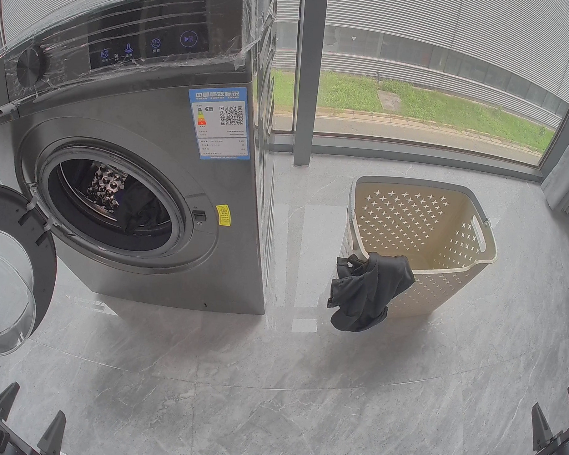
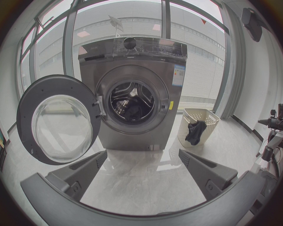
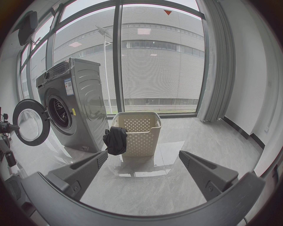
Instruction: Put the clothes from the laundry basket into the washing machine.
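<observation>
You see a dark garment (image 1: 369, 291) hanging over the rim of the laundry basket (image 1: 445, 285), at the corner toward the washing machine (image 1: 233, 248). The machine stands beside the basket with its door (image 1: 13, 276) open and a dark cloth (image 1: 138, 209) in the drum. Your left gripper (image 2: 143, 164) and right gripper (image 3: 143, 166) are well apart from the basket, both spread and empty.

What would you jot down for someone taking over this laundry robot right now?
Left gripper: open, empty, facing the washing machine.
Right gripper: open, empty, facing the laundry basket.
The machine's door is open, and dark clothing already lies inside.
One dark garment hangs over the basket's near rim. The rest of the basket looks empty.
Left to do: grasp that garment and load it.
</observation>
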Motion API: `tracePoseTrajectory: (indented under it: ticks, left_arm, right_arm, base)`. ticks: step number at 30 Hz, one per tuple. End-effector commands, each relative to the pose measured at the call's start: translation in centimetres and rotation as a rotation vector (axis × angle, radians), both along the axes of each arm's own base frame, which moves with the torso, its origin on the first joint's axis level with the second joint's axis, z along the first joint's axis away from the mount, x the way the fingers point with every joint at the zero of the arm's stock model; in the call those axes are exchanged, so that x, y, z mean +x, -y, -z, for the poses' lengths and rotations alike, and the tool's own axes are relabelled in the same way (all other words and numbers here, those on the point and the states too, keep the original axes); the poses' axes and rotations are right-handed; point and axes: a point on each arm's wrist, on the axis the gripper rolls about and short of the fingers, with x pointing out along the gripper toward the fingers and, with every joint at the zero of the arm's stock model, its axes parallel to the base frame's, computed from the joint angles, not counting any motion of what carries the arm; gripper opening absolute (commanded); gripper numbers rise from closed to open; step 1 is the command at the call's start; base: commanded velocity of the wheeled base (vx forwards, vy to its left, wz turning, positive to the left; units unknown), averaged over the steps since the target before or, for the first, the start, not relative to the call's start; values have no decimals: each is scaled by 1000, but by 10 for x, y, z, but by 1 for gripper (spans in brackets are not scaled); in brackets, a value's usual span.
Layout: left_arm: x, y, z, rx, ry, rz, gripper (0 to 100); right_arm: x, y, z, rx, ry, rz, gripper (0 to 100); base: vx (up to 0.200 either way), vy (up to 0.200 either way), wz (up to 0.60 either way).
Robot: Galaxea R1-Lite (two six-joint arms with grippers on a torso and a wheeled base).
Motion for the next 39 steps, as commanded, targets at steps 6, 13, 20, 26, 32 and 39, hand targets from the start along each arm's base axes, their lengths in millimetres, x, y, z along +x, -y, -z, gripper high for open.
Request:
tracePoseTrajectory:
  ticks: [6, 13, 20, 26, 32, 39]
  left_arm:
    - [2, 0, 1, -1, 10, -5, 100]
    - [2, 0, 1, -1, 10, -5, 100]
    - [2, 0, 1, 1, 10, -3, 100]
    - [2, 0, 1, 1, 10, -3, 100]
    - [2, 0, 1, 2, 10, -3, 100]
    - [2, 0, 1, 4, 10, 0, 100]
  right_arm:
    - [0, 0, 3, 5, -7, 0, 100]
    - [1, 0, 2, 3, -9, 1, 100]
    - [1, 0, 2, 0, -8, 2, 100]
    - [1, 0, 2, 0, -8, 1, 100]
    - [0, 0, 3, 8, -7, 4, 100]
    - [-12, 0, -43, 39, 238, -4, 100]
  base:
    - [0, -200, 0]
    - [0, -57, 0]
    - [0, 0, 0]
    - [0, -100, 0]
    - [0, -200, 0]
    - [0, 0, 0]
